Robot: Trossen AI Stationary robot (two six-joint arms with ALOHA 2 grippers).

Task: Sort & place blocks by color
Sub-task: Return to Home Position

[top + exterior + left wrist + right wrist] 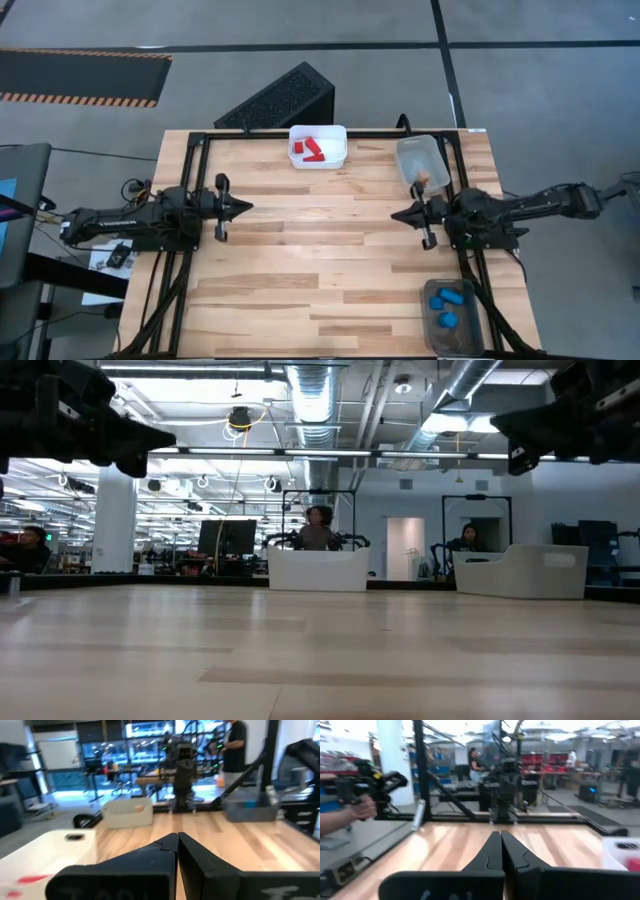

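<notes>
- Grey bin (427, 322) at the near right corner of the table (300, 270) has the blue blocks (447, 298) inside. Nothing to do there.
- Left claw (243, 208) is by the middle of the left edge, pointing in at table centre. The left wrist view shows its fingers (165, 851) pressed tip to tip with nothing between them.
- Right claw (397, 214) mirrors it from the right edge. Its fingers (490, 851) are also together and it's empty. The low view has both arms up high, well off the wood.
- Pale bin (415, 150) is toward the far right corner, just beyond the right claw. One brown block (424, 180) sits at its near end. Can't tell if more are under it.
- White bin (343, 145) at the middle of the far edge holds the red blocks (312, 150).
- Judgement: every block I can see is binned, so only homing is left.
- Homing the right arm: pull it straight back along its own line toward the right edge with the claw shut. Don't lose height or swing toward the far side, because the pale bin's near end is the only thing close enough to clip.
- The left arm looks parked or nearly so. Any remaining correction should be small and slow.
</notes>
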